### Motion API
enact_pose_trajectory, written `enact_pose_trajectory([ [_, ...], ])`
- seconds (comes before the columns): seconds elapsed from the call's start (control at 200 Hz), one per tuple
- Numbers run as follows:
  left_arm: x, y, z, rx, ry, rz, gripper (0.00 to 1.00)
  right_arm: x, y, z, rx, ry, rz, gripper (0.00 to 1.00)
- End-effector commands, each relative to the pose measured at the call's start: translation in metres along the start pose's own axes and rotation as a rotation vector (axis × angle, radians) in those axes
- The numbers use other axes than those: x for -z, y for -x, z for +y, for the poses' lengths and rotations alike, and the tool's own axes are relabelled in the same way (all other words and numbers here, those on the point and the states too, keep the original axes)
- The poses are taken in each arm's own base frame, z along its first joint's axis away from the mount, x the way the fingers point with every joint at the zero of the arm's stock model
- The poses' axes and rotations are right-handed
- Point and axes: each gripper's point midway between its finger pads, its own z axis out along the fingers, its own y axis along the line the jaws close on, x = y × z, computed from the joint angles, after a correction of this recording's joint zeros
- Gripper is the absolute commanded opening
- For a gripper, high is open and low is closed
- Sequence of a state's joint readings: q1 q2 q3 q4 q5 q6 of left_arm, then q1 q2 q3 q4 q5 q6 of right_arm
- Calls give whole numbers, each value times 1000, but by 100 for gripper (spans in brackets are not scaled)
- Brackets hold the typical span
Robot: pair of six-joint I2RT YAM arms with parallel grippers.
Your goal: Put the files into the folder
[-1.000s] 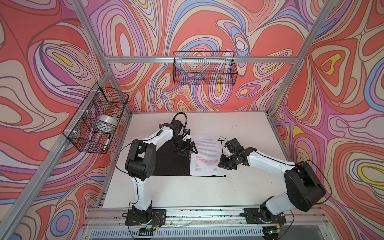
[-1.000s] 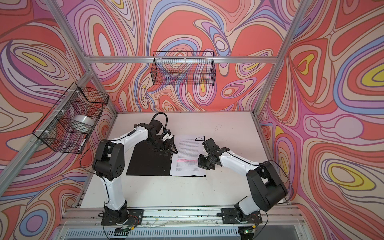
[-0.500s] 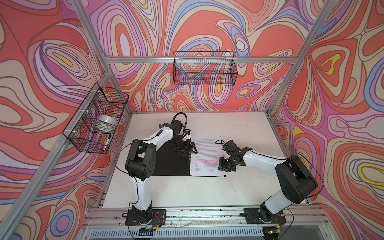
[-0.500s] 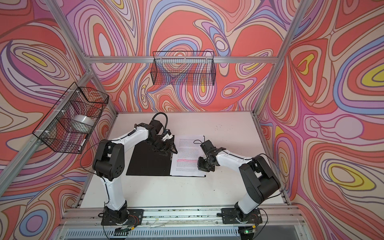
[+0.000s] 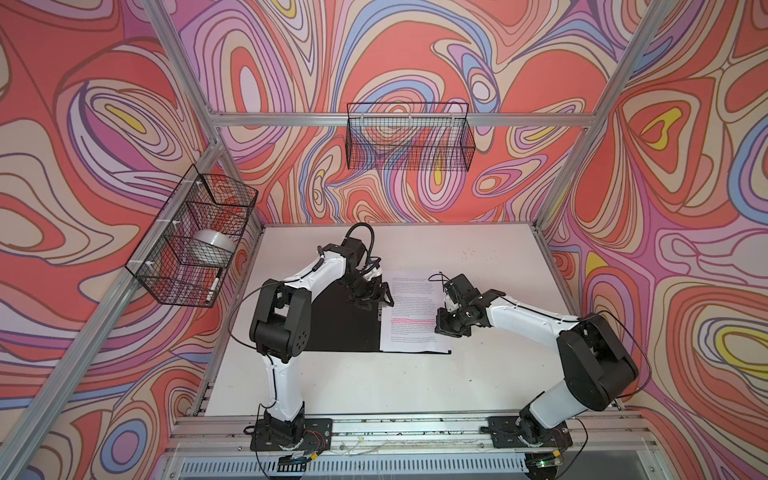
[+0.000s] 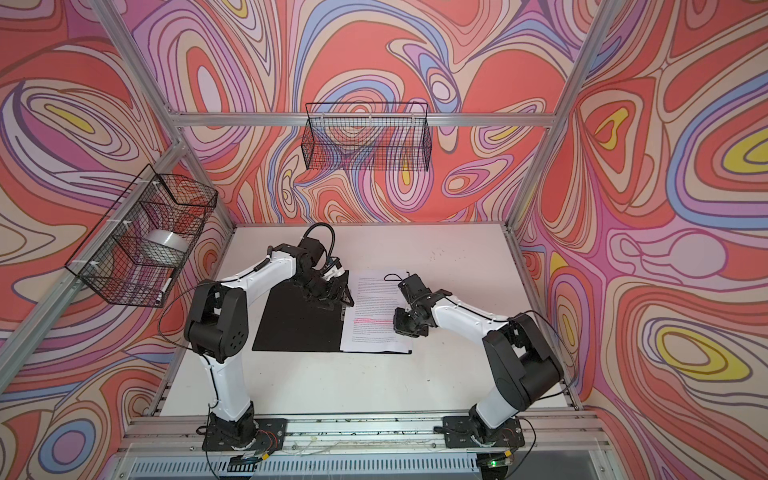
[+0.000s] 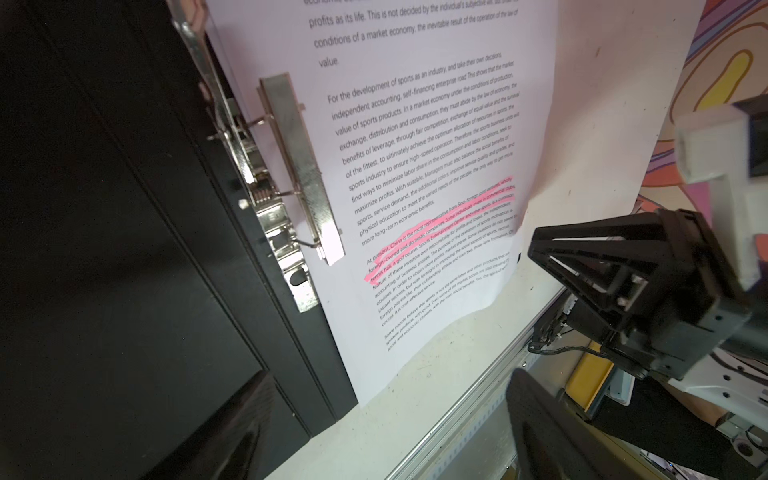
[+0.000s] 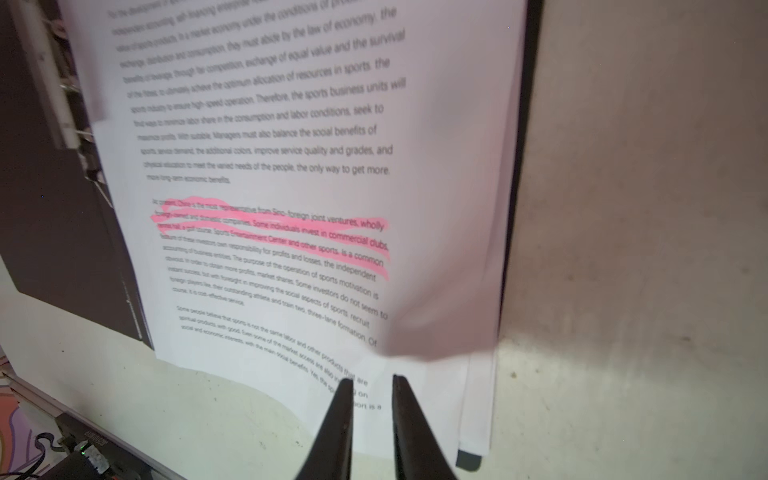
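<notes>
The folder [image 5: 345, 328] [image 6: 299, 328] lies open on the table, black inside up, with its metal spine clip [image 7: 299, 166] raised. The files [image 5: 409, 316] [image 6: 372, 328] [image 7: 415, 145] [image 8: 291, 145], white printed sheets with a pink band, lie on the folder's right half. Their left edge sits under the clip and their right edge curls up. My left gripper [image 5: 370, 293] [image 6: 332, 293] [image 7: 386, 436] hovers wide open over the spine's far end. My right gripper [image 5: 446, 328] [image 6: 405, 326] [image 8: 372, 380] stands at the files' right edge, fingertips a narrow gap apart with nothing between them.
A wire basket [image 5: 195, 249] on the left wall holds a white bowl-like object and a marker. Another wire basket [image 5: 409, 137] hangs on the back wall. The folder's black cover edge [image 8: 528, 83] shows beyond the sheets. An aluminium rail [image 5: 395, 428] runs along the white table's front.
The right gripper's jaws have parted slightly at the files' edge, and the right arm's elbow has shifted a little to the left. The left arm has not moved.
</notes>
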State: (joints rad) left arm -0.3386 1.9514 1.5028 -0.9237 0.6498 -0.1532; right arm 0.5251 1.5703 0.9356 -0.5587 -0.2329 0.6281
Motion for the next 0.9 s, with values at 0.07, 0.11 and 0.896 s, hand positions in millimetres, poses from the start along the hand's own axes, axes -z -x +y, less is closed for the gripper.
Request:
enact_pose_trajectory([
  [0.07, 16, -10, -1, -27, 34, -9, 88, 19, 14, 3, 27, -28, -79, 22],
  [0.11, 16, -11, 0, -28, 39, -9, 88, 21, 16, 3, 27, -32, -89, 23],
  [0.896, 10, -42, 8, -20, 40, 27, 88, 31, 40, -19, -21, -129, -160, 28],
])
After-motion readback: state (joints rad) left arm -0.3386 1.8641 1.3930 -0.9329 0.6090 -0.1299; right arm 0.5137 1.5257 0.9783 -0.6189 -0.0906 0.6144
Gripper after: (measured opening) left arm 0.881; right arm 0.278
